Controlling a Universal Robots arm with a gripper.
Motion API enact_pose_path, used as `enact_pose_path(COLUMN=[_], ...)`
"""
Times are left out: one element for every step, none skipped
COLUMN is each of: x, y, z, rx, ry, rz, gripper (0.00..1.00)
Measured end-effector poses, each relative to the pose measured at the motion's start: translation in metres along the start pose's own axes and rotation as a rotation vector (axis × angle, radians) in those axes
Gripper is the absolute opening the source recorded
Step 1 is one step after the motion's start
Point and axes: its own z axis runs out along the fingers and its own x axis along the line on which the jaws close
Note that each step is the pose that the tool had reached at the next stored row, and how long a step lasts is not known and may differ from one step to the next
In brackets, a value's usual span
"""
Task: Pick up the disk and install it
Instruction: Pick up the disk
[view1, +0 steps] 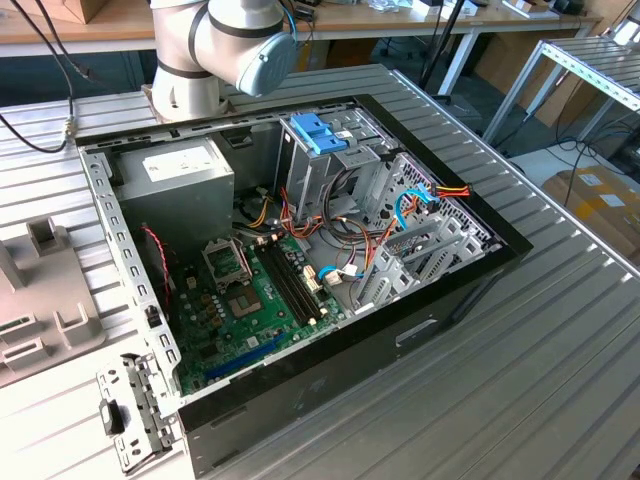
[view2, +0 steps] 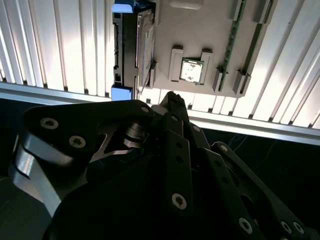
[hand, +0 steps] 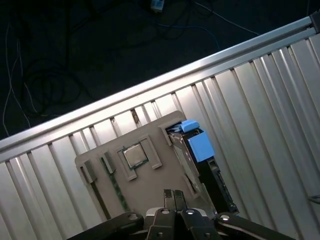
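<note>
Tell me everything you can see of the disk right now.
The disk stands on its edge in a slot at the side of a grey holder tray, which lies on the ribbed metal table. In both wrist views it shows edge-on: a thin dark slab with a silvery metal face and two light-blue plastic tabs. The tray's slot walls touch it. The tool, shut, is beside it, not gripping it.

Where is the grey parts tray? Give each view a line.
Exterior view: grey parts tray at the exterior view's left edge, beside the computer case.
Second wrist view: grey parts tray beyond the claw.
First wrist view: grey parts tray beyond the claw.
Landmark: ribbed table.
</note>
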Motion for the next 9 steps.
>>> enact_pose_path(x=[0.0000,0.0000,0.0000,0.0000,0.0000,0.0000,0.0000,0.0000,0.0000], y=[0.0000,0.0000,0.0000,0.0000,0.0000,0.0000,0.0000,0.0000,0.0000], z=[0.0000,0.0000,0.0000,0.0000,0.0000,0.0000,0.0000,0.0000,0.0000], rx=[-0.0002,-0.0003,-0.0006,-0.0008,-0.0009,-0.0013,-0.0014,-0.0016,-0.0018], ry=[0.0001,0.0003,0.0004,0.0006,0.0007,0.0009,0.0010,0.0011,0.0013], rz=[-0.006,-0.014,-0.024,-0.031,-0.036,-0.049,-0.055,-0.061,-0.068], gripper=[0.11,0.11,0.11,0.11,0.11,0.11,0.11,0.11,0.11])
